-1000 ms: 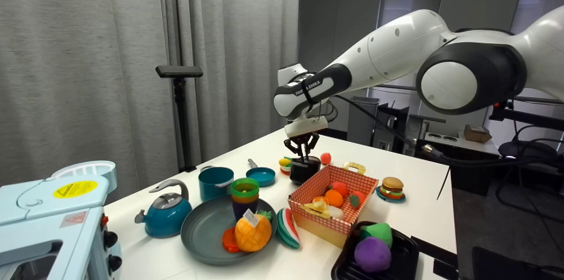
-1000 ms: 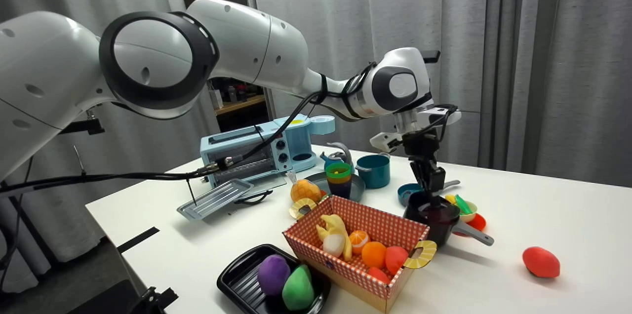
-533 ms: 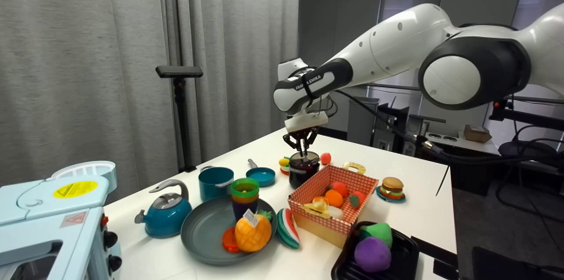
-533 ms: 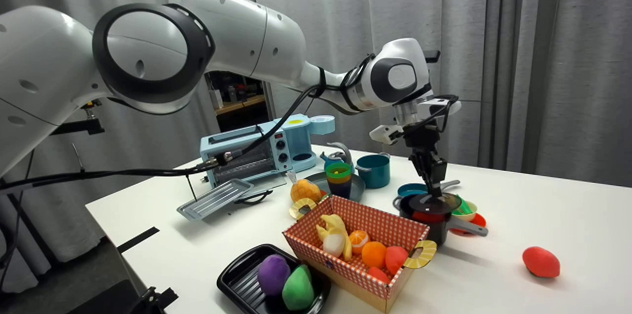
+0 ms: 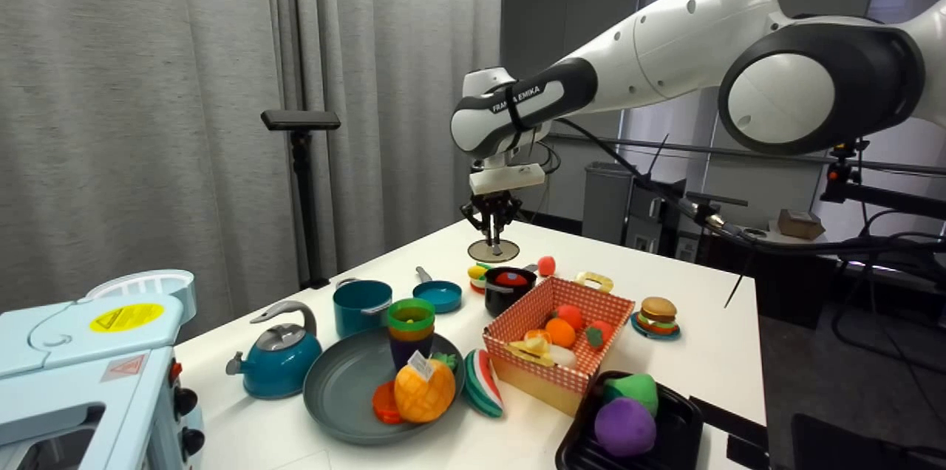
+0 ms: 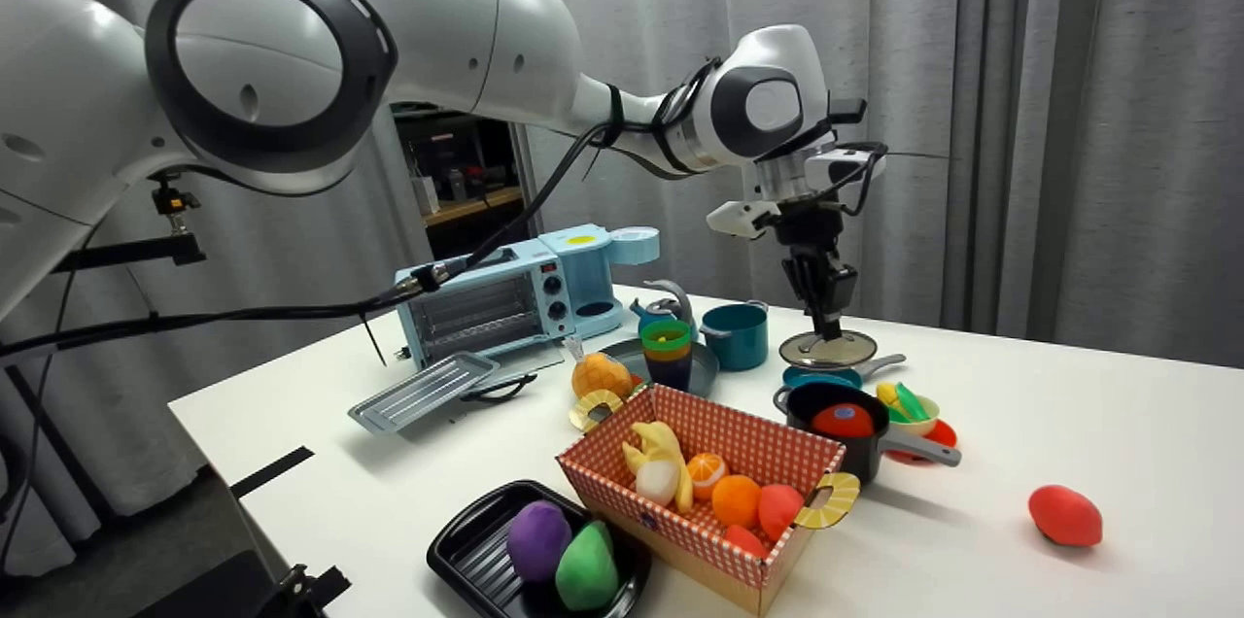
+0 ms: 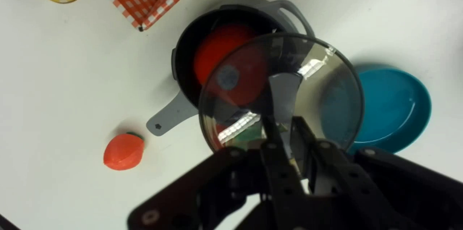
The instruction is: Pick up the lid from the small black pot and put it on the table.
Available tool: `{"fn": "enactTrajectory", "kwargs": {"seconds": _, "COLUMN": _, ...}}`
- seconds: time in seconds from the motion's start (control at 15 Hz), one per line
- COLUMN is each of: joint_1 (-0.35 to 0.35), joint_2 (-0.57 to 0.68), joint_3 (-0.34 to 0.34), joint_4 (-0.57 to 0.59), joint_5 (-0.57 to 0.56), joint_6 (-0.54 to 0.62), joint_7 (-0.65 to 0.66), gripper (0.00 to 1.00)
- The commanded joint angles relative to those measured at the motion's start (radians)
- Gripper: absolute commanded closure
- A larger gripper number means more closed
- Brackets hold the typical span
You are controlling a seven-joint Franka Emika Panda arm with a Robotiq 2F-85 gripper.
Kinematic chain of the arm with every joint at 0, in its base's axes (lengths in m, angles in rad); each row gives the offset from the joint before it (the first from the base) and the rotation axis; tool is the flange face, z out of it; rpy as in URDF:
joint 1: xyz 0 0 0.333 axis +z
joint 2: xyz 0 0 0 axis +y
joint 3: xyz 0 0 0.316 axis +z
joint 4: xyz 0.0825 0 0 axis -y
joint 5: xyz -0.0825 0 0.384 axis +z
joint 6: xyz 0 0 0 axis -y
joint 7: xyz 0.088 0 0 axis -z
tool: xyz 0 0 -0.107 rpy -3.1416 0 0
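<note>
I have the gripper drawn narrow, its 2 fingers holding the lid by the grey handle on top. The lid is a see-through disc with a dark rim, and it looks close to level in both exterior views. It hangs in the air, off the small black pot and apart from the table. The pot stands upright and uncovered, with 1 red thing inside it and a long grey handle sticking out from its side.

On my wrist view the lid overlaps part of the pot and part of a shallow teal pan; from my screen I cannot tell how high it sits above them. The red-checked box, with toy fruit in it, stands just beside the pot. Near the pot's handle I see a bowl with yellow and green food in it. 1 red fruit lies on the table, apart from the pot and its handle.
</note>
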State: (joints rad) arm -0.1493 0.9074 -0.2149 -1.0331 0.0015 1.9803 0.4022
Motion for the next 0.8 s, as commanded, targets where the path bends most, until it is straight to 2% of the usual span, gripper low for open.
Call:
{"fn": "enactTrajectory", "kwargs": {"seconds": 0.0, "joint_1": -0.041, "joint_2": -0.081, "joint_3": 0.063, "joint_4": -0.083, "joint_5": 0.062, "joint_6": -0.015, "joint_7": -0.126, "gripper": 0.96}}
{"fn": "enactTrajectory", "kwargs": {"seconds": 0.4, "joint_1": -0.022, "joint_2": -0.206, "joint_3": 0.07, "joint_4": -0.285, "joint_5": 0.002, "joint_6": 0.105, "joint_7": -0.403, "gripper": 0.96}}
{"fn": "enactTrajectory", "kwargs": {"seconds": 0.73, "joint_1": -0.005, "joint_2": -0.273, "joint_3": 0.126, "joint_4": -0.462, "joint_5": -0.058, "joint_6": 0.24, "joint_7": -0.571, "gripper": 0.96}}
